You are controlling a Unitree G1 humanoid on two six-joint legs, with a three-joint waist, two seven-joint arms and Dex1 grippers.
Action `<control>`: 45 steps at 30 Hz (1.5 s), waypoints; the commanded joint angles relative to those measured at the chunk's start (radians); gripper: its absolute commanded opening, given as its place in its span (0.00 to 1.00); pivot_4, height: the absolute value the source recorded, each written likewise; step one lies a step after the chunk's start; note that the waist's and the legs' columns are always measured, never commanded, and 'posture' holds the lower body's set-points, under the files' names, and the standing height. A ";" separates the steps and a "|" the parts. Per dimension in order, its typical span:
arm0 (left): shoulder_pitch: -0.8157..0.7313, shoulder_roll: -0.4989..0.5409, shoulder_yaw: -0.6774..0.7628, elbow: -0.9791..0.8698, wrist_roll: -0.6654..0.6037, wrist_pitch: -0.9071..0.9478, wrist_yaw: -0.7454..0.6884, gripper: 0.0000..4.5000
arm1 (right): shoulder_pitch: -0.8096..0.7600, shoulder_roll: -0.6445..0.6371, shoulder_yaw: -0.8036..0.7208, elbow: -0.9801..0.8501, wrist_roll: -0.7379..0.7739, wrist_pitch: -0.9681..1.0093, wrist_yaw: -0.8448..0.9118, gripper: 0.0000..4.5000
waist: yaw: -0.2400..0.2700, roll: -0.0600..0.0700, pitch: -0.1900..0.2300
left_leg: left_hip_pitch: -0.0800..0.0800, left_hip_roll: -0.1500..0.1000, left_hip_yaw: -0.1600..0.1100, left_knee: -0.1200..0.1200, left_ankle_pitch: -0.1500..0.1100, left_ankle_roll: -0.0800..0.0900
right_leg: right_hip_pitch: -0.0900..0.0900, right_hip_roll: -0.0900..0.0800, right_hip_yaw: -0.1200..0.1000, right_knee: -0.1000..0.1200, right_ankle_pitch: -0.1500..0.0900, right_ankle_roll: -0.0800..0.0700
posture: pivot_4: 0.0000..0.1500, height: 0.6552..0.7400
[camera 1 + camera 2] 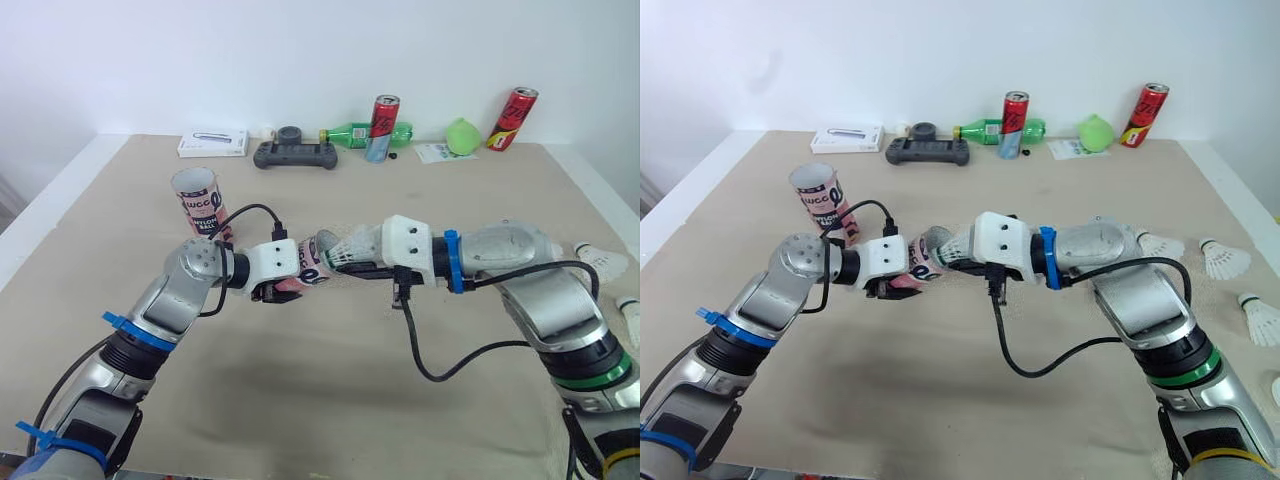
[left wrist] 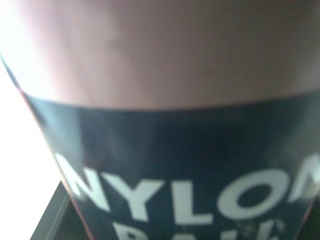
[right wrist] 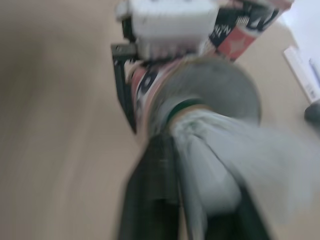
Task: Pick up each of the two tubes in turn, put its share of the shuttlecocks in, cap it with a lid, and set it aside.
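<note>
Right now the right claw (image 1: 342, 266) is clamped on a white shuttlecock (image 1: 354, 247), with the cork end leading so the nose goes first into the tube (image 1: 306, 268). That tube is tilted mouth-up above the table (image 1: 300, 400), gripped around its body by the left claw (image 1: 268, 291). Its open mouth is turned toward the right arm, so the two meet mid-air in a straight line. The cork looks to be at the rim, perhaps just inside; I cannot tell which. Holding the tube tilted should let the feathers slide in without crushing, I'd judge. Behind the left arm the second tube (image 1: 199, 200) stands upright and open-topped, not yet filled as far as I can see. More shuttlecocks (image 1: 1225, 259) lie well apart on the right side of the table, probably handy for the right arm
</note>
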 commanded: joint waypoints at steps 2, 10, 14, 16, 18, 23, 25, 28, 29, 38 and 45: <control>0.028 -0.014 -0.055 0.021 0.003 0.021 -0.006 0.62 | -0.078 -0.008 -0.066 -0.030 0.064 0.041 0.038 0.63 | 0.001 0.000 0.000 | -0.001 0.000 -0.002 0.000 0.000 0.000 | 0.000 0.000 -0.002 0.000 0.000 0.000 | 1.00 0.97; 0.011 -0.035 -0.052 0.006 -0.015 0.045 -0.013 0.62 | -0.202 -0.103 -0.131 0.091 0.161 0.114 0.175 0.85 | 0.001 0.000 0.000 | -0.003 -0.002 -0.008 0.000 0.000 0.000 | 0.000 -0.006 -0.008 0.000 0.001 0.001 | 1.00 0.97; -0.006 -0.047 -0.054 0.012 -0.013 0.050 -0.008 0.62 | -0.257 -0.112 -0.051 0.178 0.099 0.073 0.239 0.49 | 0.001 0.000 0.000 | -0.003 -0.002 -0.010 0.000 0.000 0.000 | 0.001 -0.006 -0.011 0.000 0.000 0.000 | 1.00 0.97; -0.018 -0.066 -0.050 0.012 -0.015 0.052 0.006 0.62 | -0.285 -0.086 -0.002 0.231 0.057 0.048 0.253 0.27 | 0.001 0.000 0.000 | -0.003 -0.002 -0.010 0.000 0.000 0.000 | 0.000 -0.006 -0.011 0.000 0.000 0.000 | 1.00 0.97; -0.040 -0.099 -0.045 0.016 -0.020 0.058 0.024 0.62 | -0.313 -0.061 0.068 0.289 -0.014 0.000 0.275 0.05 | 0.001 0.000 0.001 | -0.004 -0.003 -0.010 0.000 0.000 0.000 | 0.000 -0.006 -0.012 0.000 0.000 0.000 | 1.00 0.97; -0.062 -0.133 -0.050 0.024 -0.024 0.069 0.031 0.62 | -0.376 0.021 0.212 0.385 -0.158 -0.081 0.304 0.01 | -0.001 -0.001 0.002 | -0.006 -0.007 -0.010 0.000 0.000 -0.001 | -0.001 -0.006 -0.010 0.001 -0.001 0.002 | 1.00 0.97; -0.058 -0.136 -0.056 0.029 -0.022 0.062 0.032 0.62 | -0.391 0.062 0.272 0.426 -0.209 -0.106 0.316 0.01 | -0.001 -0.002 0.003 | -0.007 -0.008 -0.011 0.000 0.000 -0.001 | -0.002 -0.007 -0.010 0.001 -0.002 0.003 | 1.00 0.97; -0.056 -0.139 -0.061 0.031 -0.023 0.061 0.036 0.62 | -0.405 0.112 0.326 0.481 -0.279 -0.152 0.314 0.01 | -0.002 -0.002 0.003 | -0.009 -0.009 -0.013 0.000 0.002 -0.003 | -0.004 -0.008 -0.010 0.002 -0.002 0.003 | 1.00 0.97; -0.056 -0.140 -0.062 0.032 -0.024 0.062 0.038 0.62 | -0.403 0.130 0.340 0.479 -0.292 -0.157 0.318 0.01 | -0.002 -0.002 0.003 | -0.008 -0.009 -0.013 0.000 0.002 -0.003 | -0.004 -0.008 -0.010 0.002 -0.002 0.003 | 1.00 0.97; -0.052 -0.143 -0.064 0.033 -0.033 0.066 0.053 0.62 | -0.401 0.123 0.226 0.372 -0.246 -0.139 0.380 0.01 | -0.004 -0.002 0.003 | -0.002 -0.004 -0.014 0.000 0.005 -0.007 | 0.000 -0.005 -0.013 0.006 0.000 0.001 | 1.00 0.97; -0.044 -0.130 -0.063 0.035 -0.039 0.067 0.055 0.62 | -0.414 0.036 0.131 0.301 -0.181 -0.086 0.430 0.01 | -0.002 -0.002 0.003 | -0.005 -0.007 -0.020 -0.001 0.006 -0.009 | -0.001 -0.007 -0.016 0.006 -0.001 0.000 | 1.00 0.97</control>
